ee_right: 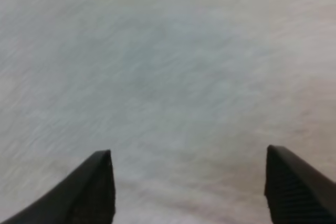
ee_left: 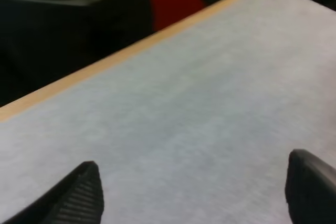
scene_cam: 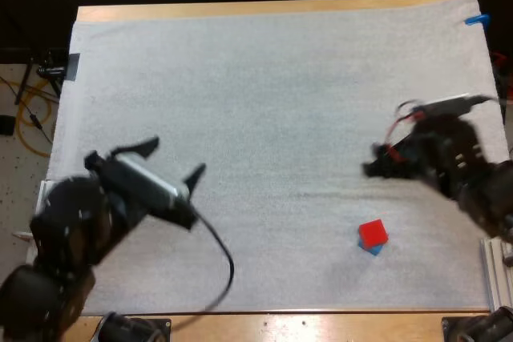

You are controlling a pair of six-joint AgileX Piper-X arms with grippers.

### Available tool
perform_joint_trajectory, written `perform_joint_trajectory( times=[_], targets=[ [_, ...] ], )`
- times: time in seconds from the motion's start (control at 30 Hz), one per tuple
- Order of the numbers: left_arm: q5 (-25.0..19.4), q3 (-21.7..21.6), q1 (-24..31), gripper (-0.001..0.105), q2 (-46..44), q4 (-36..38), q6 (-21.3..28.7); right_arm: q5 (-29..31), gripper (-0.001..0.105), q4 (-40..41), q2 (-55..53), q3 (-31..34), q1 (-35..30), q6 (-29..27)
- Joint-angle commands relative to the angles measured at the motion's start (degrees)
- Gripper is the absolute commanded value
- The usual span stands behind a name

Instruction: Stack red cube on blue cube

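The red cube (scene_cam: 373, 233) rests on top of the blue cube (scene_cam: 374, 249) near the mat's front right; only a sliver of blue shows beneath it. My right gripper (scene_cam: 377, 162) hovers above and behind the stack, apart from it, its fingers (ee_right: 94, 187) spread over bare mat. My left gripper (scene_cam: 175, 159) is at the mat's left side, far from the cubes, open with nothing between its fingers (ee_left: 79, 195).
The white mat (scene_cam: 264, 94) covers most of the wooden table (scene_cam: 240, 10). A person's torso and dark clothing show beyond the table's far edge in the left wrist view. Cables lie on the floor to the left.
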Motion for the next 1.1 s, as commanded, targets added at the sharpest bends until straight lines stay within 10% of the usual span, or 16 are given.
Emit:
perform_joint_trajectory(
  times=[0.0,0.43,1.07],
  targets=[
    [2.0,-0.1,5.4,0.069,0.7,-2.4,0.8,-1.4,0.060,-0.7,-0.5,-0.3,-3.8,-2.0],
    [2.8,-0.1,16.0,0.069,-6.2,0.1,1.1,-2.1,0.060,3.8,-17.4,-0.1,-28.1,-11.6],
    [2.7,12.1,16.0,0.069,-40.3,5.6,-2.4,-7.5,0.059,8.8,-58.9,12.8,-29.5,-8.0]
  ],
)
